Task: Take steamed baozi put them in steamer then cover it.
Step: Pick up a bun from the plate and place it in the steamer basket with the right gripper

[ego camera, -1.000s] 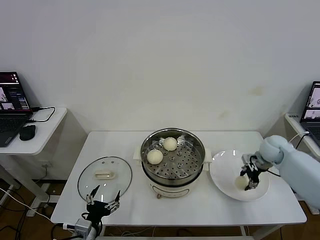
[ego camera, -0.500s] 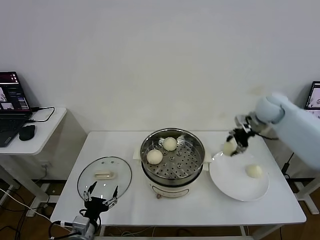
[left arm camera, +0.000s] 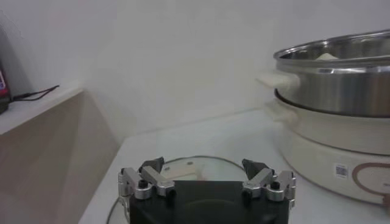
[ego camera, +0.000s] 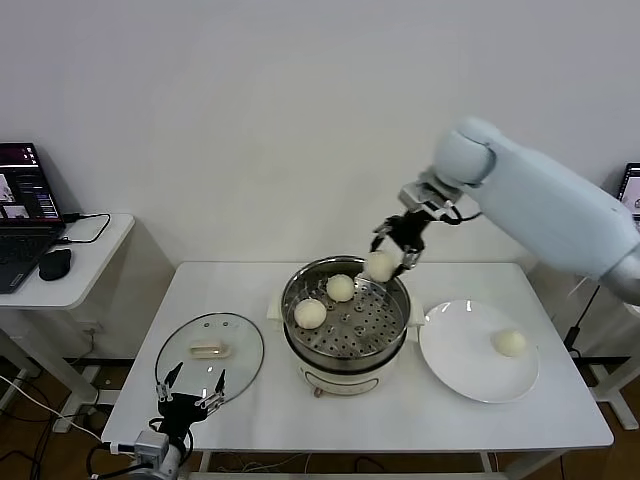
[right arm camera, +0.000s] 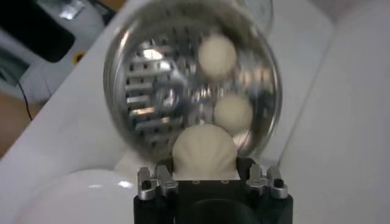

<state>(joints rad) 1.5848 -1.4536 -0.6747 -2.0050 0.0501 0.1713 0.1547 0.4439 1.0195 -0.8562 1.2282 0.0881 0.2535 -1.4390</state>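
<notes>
right gripper: the right gripper [ego camera: 392, 250] is clamped on one steamed baozi [ego camera: 380, 266], held in the air over the far right rim of the steamer [ego camera: 345, 318]. In the right wrist view the gripper [right arm camera: 210, 178] has the bun [right arm camera: 204, 152] filling the gap between its fingers; the fingertips themselves are visible on either side of the bun.

held bun: above the tray, not resting on it as far as the head view shows; whether it brushes the rim cannot be told.

steamer: centre of the white table [ego camera: 250, 400], lid off. Two baozi lie on the perforated tray, one at the near left [ego camera: 310, 313], one farther back [ego camera: 341, 288], apart from each other. In the right wrist view the pot is blurred and the tray holes are hard to make out.

plate: a white plate [ego camera: 460, 370] sits just right of the steamer, with one baozi [ego camera: 510, 343] on its right part.

cover: the glass cover [ego camera: 210, 355] lies flat on the table, left of the steamer, handle up. Its near edge is partly hidden by the left gripper.

left gripper: the left gripper [ego camera: 190, 400] hangs at the near left table edge, fingers spread wide and holding nothing; its arm is mostly cut off by the frame. In the left wrist view [left arm camera: 207, 178] its body covers much of the cover.

side table: a laptop [ego camera: 25, 210], cut off at the left edge, and a mouse [ego camera: 55, 264].
</notes>
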